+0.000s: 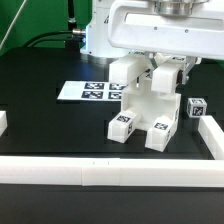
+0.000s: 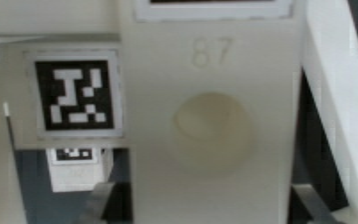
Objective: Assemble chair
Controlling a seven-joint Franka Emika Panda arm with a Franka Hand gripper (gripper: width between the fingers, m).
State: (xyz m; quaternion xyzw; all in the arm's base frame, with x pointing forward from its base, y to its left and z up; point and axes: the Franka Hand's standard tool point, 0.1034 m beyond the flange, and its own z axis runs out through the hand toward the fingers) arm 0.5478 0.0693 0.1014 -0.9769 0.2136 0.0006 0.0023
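The partly built white chair [image 1: 145, 108] lies tipped over in the middle of the black table, its two tagged legs [image 1: 123, 126] toward the front. My gripper [image 1: 166, 70] holds its upper back part from above. In the wrist view a broad white chair panel [image 2: 211, 110] embossed with "87" fills the space between my fingers [image 2: 105, 196], and the gripper [image 2: 206, 202] is shut on its two sides. A tagged white block of the chair [image 2: 73, 95] lies beside the panel.
A small tagged white piece [image 1: 197, 108] sits at the exterior view's right of the chair. The marker board [image 1: 86, 91] lies flat behind it on the left. Low white rails border the front [image 1: 110, 172], right [image 1: 213, 138] and left edges.
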